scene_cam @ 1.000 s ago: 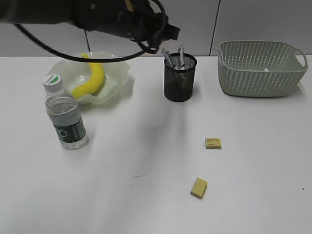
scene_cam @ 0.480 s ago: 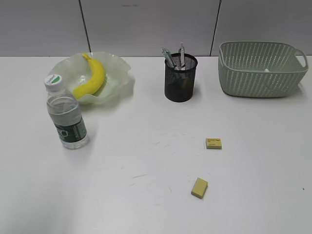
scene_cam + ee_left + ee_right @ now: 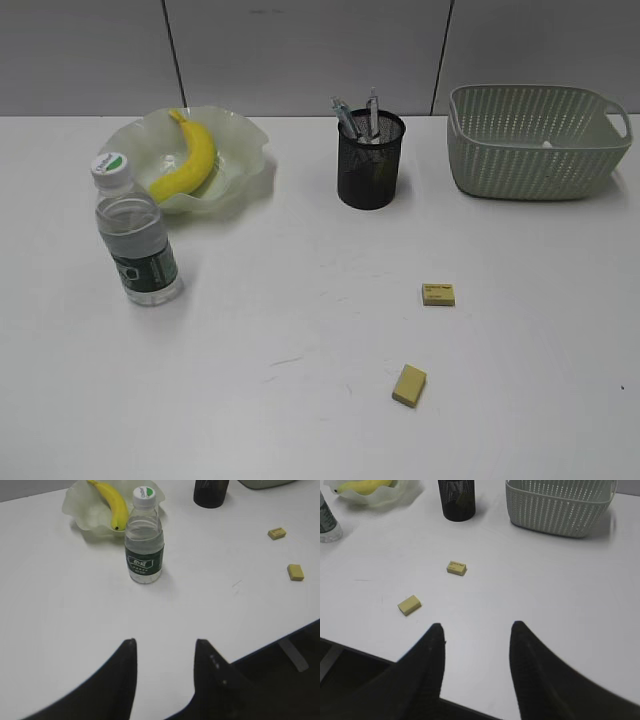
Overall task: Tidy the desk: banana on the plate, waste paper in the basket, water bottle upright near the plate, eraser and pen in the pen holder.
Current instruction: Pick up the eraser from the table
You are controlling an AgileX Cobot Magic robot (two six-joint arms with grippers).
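The banana [image 3: 190, 158] lies in the pale green plate [image 3: 250, 160] at the back left of the desk [image 3: 300, 400]. The water bottle [image 3: 135, 235] stands upright in front of the plate. The black pen holder [image 3: 369, 165] holds pens [image 3: 372, 112]. The basket [image 3: 535, 140] stands at the back right; a bit of white shows through its wall. Two yellow erasers [image 3: 438, 294] [image 3: 408, 385] lie on the desk. My left gripper [image 3: 165, 642] is open and empty above the near desk edge. My right gripper [image 3: 477, 626] is open and empty, high above the desk.
A grey panelled wall runs behind the desk. The desk's near edge shows in both wrist views, with dark floor below.
A dark arm that reached over the plate and pen holder a second ago has left the exterior view. The objects have not moved.
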